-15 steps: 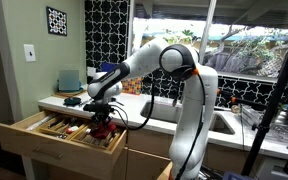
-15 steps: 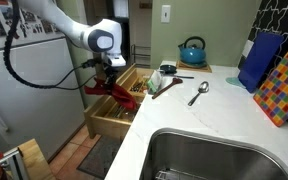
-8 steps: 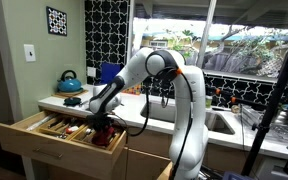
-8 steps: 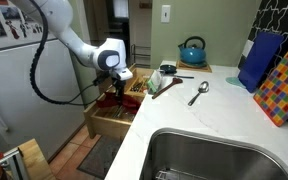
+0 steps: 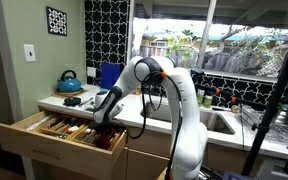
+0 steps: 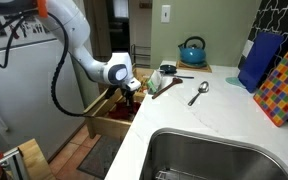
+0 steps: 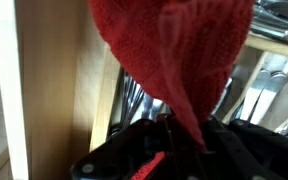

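My gripper is low inside the open wooden drawer, at its end nearest the counter. It is shut on a red knitted cloth, which fills the upper wrist view and narrows to the pinch between the jaws. In an exterior view the gripper sits at the drawer's back edge with the red cloth bunched under it. Metal utensils lie in the drawer's compartments around the cloth.
A teal kettle stands at the back of the white counter. Spoons and a small dark dish lie on it. A sink is in front. A blue board and a chequered board lean at the right. A fridge stands left.
The arm has folded down and carried the red cloth from above the drawer's front into the drawer, close to the counter. The cloth now rests low among the compartments.
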Controlling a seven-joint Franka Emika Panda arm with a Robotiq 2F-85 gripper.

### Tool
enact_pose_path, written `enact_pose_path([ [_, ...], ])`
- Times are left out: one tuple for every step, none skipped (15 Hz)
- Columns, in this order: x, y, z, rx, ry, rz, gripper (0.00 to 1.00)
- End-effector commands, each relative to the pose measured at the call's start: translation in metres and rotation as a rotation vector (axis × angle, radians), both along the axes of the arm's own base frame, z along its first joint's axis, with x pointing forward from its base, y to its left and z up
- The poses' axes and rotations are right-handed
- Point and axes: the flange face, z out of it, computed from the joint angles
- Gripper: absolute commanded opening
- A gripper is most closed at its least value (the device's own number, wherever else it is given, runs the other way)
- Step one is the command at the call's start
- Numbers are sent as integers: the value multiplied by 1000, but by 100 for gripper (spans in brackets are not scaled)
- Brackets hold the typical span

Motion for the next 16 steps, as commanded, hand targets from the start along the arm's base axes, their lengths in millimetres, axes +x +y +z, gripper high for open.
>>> enact_pose_path([
  [15,6,-18,-7,-29,3,3],
  [17,8,-23,16,-18,-17,3],
  [22,11,-25,13,-31,-32,3],
  [27,13,-28,29,-58,-36,3],
  [30,14,-32,28,-48,-42,3],
  [32,14,-36,14,-51,-40,3],
  [34,14,-39,10,-48,-43,3],
  [36,15,-40,5,-43,-41,7],
  [37,15,-40,4,-41,-42,38],
  [38,17,-36,0,-40,-50,38],
  [37,20,-28,1,-42,-56,45],
  [37,23,-20,-6,-49,-63,52],
  [36,28,-10,-9,-52,-67,59],
  [34,32,-4,-19,-45,-70,67],
  [32,37,5,-20,-36,-79,74],
  [32,41,12,-20,-31,-84,83],
])
